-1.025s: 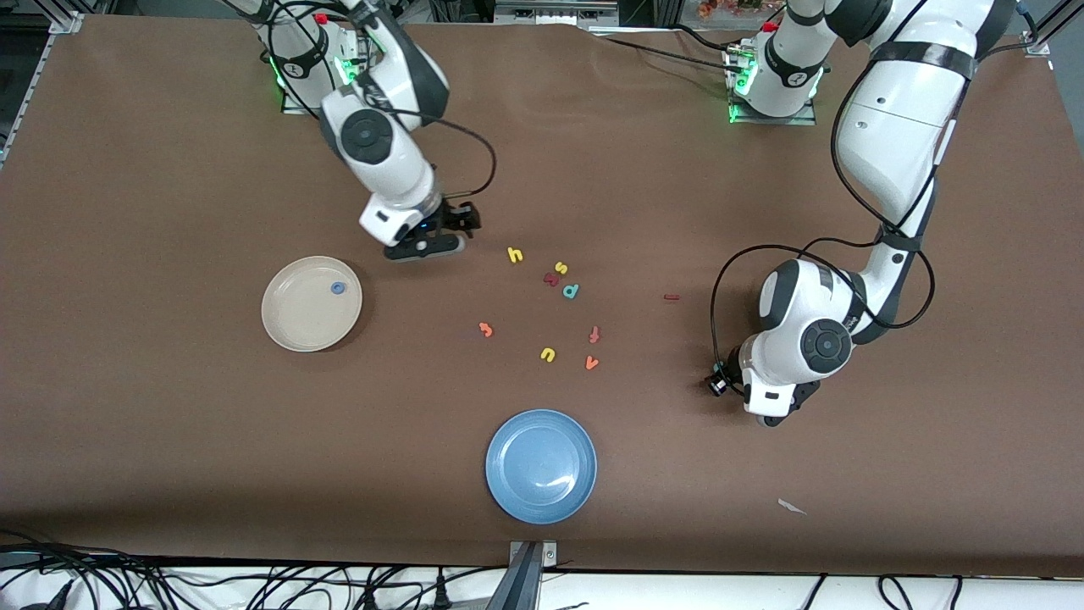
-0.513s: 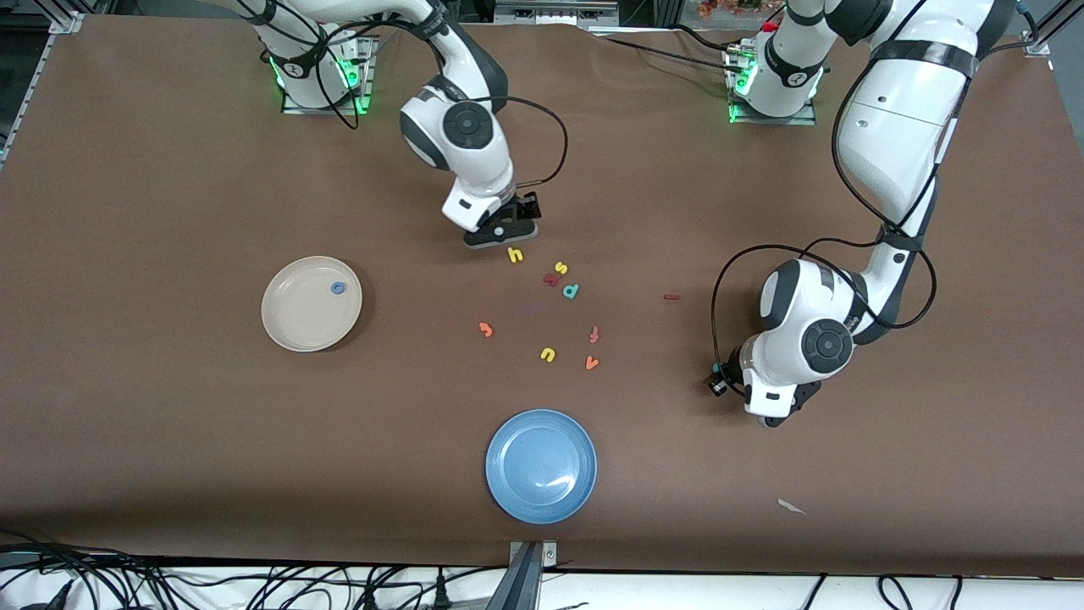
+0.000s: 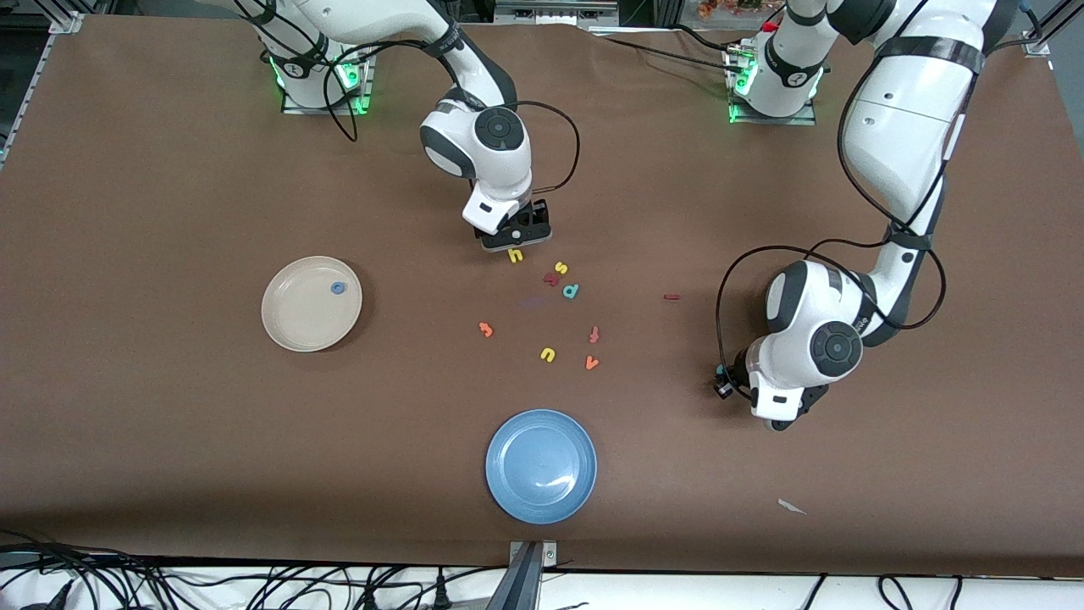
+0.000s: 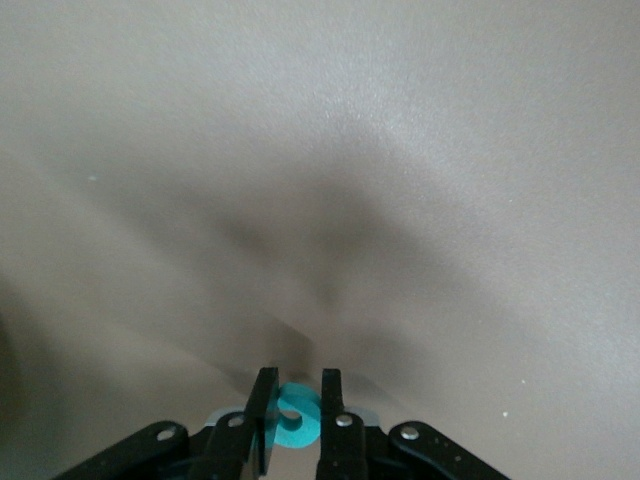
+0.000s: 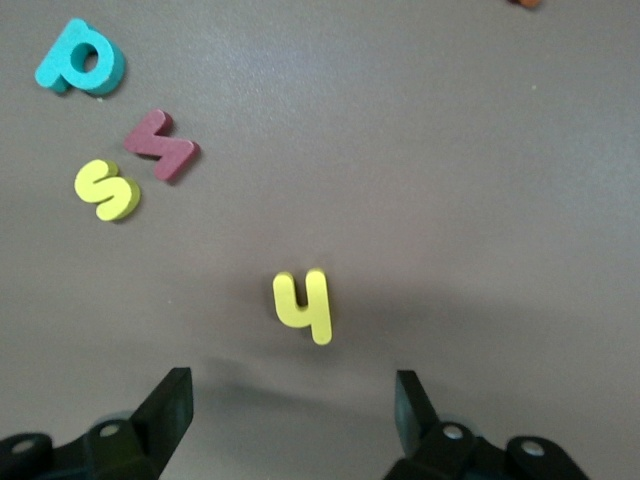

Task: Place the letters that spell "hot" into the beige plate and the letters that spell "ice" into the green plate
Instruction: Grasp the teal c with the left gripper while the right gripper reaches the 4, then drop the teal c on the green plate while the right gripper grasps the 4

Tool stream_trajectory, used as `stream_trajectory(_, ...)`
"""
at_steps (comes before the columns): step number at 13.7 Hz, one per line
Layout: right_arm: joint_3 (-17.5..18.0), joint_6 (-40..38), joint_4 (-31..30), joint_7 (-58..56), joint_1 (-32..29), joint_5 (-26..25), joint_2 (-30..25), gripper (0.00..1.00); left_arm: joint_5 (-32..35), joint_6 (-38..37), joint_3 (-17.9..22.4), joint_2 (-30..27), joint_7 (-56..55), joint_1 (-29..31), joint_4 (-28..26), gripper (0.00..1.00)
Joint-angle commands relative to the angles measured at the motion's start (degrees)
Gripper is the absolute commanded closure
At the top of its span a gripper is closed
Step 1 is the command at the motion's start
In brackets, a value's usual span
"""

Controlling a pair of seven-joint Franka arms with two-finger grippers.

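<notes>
Pictured mid-bench: the right tool (image 3: 517,239), fingers (image 5: 172,405) apart, low over the h (image 3: 515,254), lying flat just farther from the front camera than the s (image 3: 560,268). Seen toward the left arm's end: the left tool (image 4: 295,385), clamped on the teal c (image 4: 298,418), down at the bench (image 3: 169,169). Best done by dropping straight down, centring the h between the fingers, closing across its width, lifting clear, then carrying to the beige plate (image 3: 292,335), already holding the o (image 3: 338,288). Stem, the h's long axis, pointing toward the arms' bases, crosswise to the closing line. No green plate in view.
</notes>
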Motion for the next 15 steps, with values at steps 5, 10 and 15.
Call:
stream_trajectory(5, -0.55, 2.63, 3.68, 0.84, 0.71, -3.53, 3.45, 0.12, 1.14, -23.35, -0.27, -11.18, 24.01, 6.10, -2.06, 0.93)
stream_trajectory(10, -0.81, 2.80, 3.51, 0.84, 0.71, -4.14, 3.80, 0.24, 1.58, -18.66, -0.27, -17.77, 41.00, 13.57, -16.28, 0.89)
stream_trajectory(15, -1.16, 5.35, 2.98, 1.02, 0.71, -4.94, 4.41, 0.32, 1.84, 0.06, -0.18, -17.25, 44.01, 16.13, -28.43, 0.80)
